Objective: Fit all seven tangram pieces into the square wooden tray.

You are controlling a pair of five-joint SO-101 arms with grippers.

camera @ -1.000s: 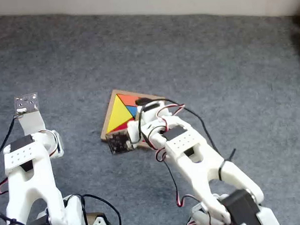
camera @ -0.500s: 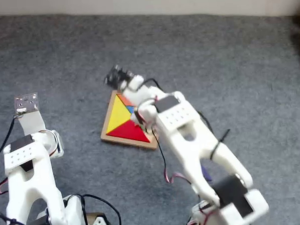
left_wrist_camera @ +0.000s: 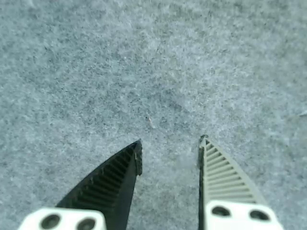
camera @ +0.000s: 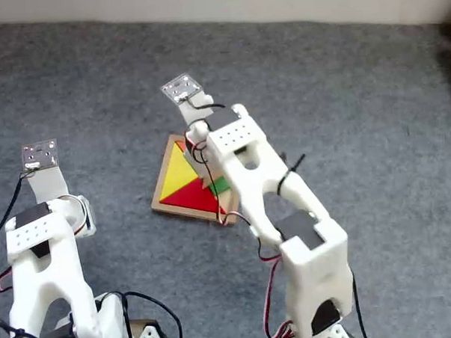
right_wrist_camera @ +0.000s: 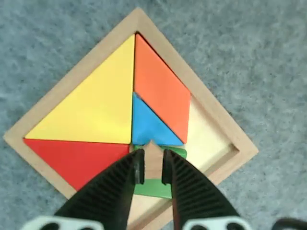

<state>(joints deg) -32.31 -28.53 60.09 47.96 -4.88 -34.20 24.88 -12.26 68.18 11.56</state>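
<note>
The square wooden tray (right_wrist_camera: 194, 84) (camera: 184, 213) lies corner-on on the grey carpet and also shows under the right arm. It holds a yellow triangle (right_wrist_camera: 96, 105), a red triangle (right_wrist_camera: 81, 158), an orange parallelogram (right_wrist_camera: 160, 81), a blue triangle (right_wrist_camera: 148, 127) and a green piece (right_wrist_camera: 176, 152). My right gripper (right_wrist_camera: 152, 153) hangs over the green piece, shut on a small tan pointed piece (right_wrist_camera: 152, 160) that pokes past the fingertips. My left gripper (left_wrist_camera: 170, 143) is open over bare carpet, far left of the tray.
A strip of bare tray floor (right_wrist_camera: 206, 134) shows beside the orange and green pieces. The right arm (camera: 236, 150) stretches over the tray's right half, with wires trailing along it. Grey carpet surrounds the tray on all sides.
The right arm turned its wrist and lowered its gripper slightly; it still extends over the tray. A green piece now shows in the tray. The left arm stayed still.
</note>
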